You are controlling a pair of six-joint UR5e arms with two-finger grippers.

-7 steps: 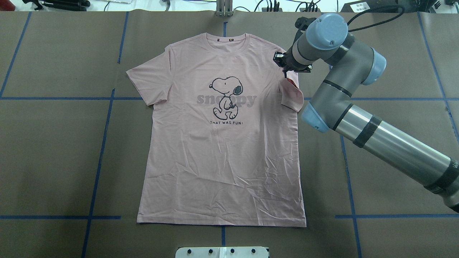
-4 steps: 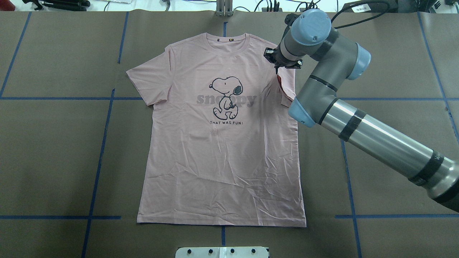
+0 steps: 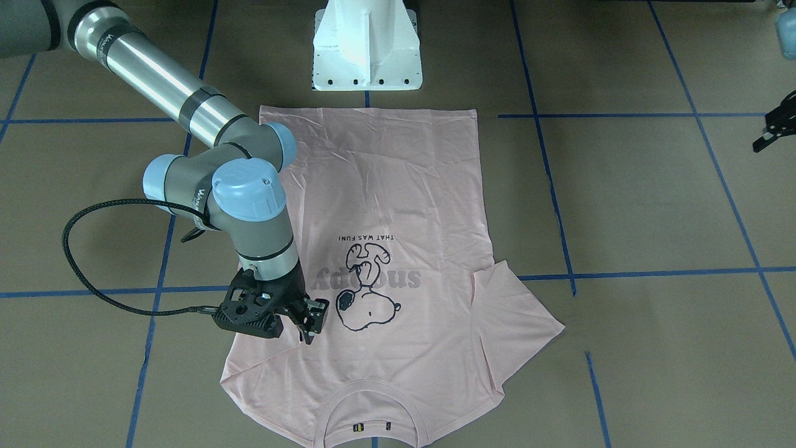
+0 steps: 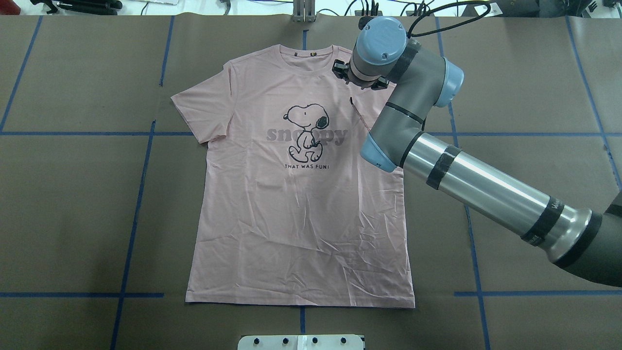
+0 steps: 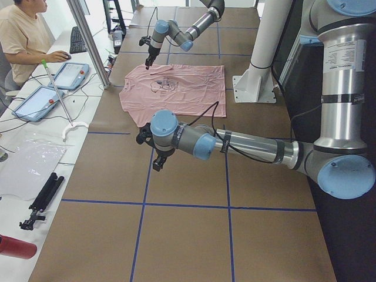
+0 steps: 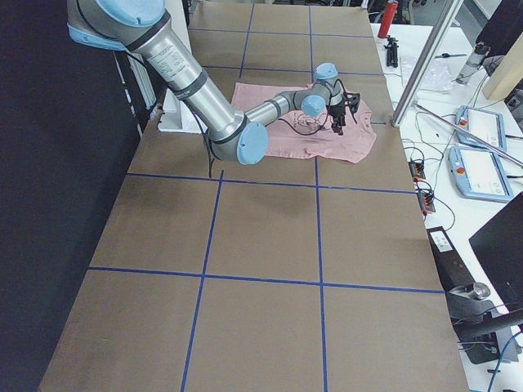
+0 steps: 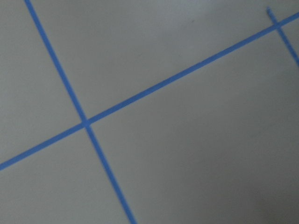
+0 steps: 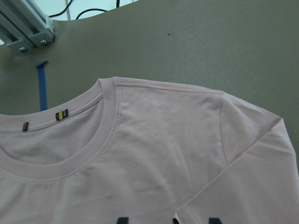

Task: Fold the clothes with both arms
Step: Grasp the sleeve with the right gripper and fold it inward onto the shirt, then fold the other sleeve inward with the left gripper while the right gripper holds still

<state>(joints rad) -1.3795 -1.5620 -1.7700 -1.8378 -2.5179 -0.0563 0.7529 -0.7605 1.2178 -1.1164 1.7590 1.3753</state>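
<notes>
Right gripper [image 3: 313, 323]: fingers apart above T-shirt [image 4: 301, 218] shoulder, clamping nothing.
Left gripper [image 3: 773, 129]: holding nothing; we cannot tell whether it is open or closed.
Risk: we judge the folded sleeve [image 8: 252, 177], unpressed, may spring open.

HIDDEN | overhead: right arm [image 4: 486, 181] covers one sleeve of T-shirt [image 4: 301, 228]; front: left gripper [image 3: 773, 129] cut by edge, jaws unreadable

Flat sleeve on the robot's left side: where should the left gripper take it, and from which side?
Pinch the outer hem of the flat sleeve, coming down from the robot's left. The sleeve lies spread out flat, with bare table beyond the hem, so that edge is free; the shoulder end is sewn in.
</notes>
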